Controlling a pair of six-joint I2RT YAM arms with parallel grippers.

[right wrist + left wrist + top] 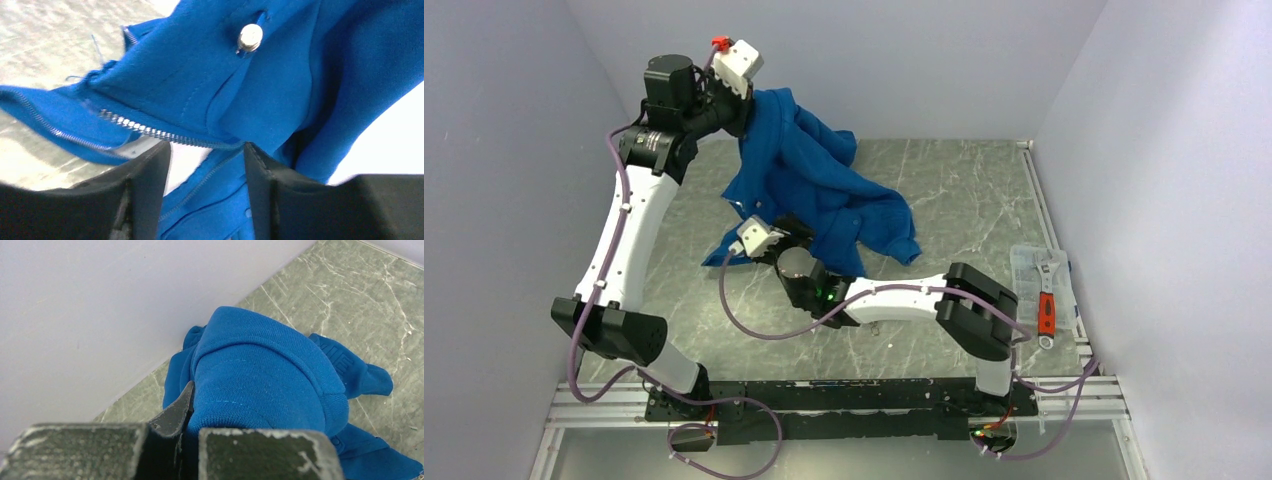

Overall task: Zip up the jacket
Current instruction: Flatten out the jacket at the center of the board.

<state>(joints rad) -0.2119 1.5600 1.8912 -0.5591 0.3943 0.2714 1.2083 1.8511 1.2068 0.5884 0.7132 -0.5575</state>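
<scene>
Blue fleece of the jacket is held clenched in the left tool, lifted above the far left of the surface, with its hem trailing there. Within the spread right tool, parted zipper teeth are seen; the zipping is judged not yet done.

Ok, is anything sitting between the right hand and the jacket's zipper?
Nothing visible does. In the right wrist view the right hand is open, and the zipper teeth of the jacket run across just beyond its fingertips. Only the jacket's own blue fabric lies around them.
</scene>
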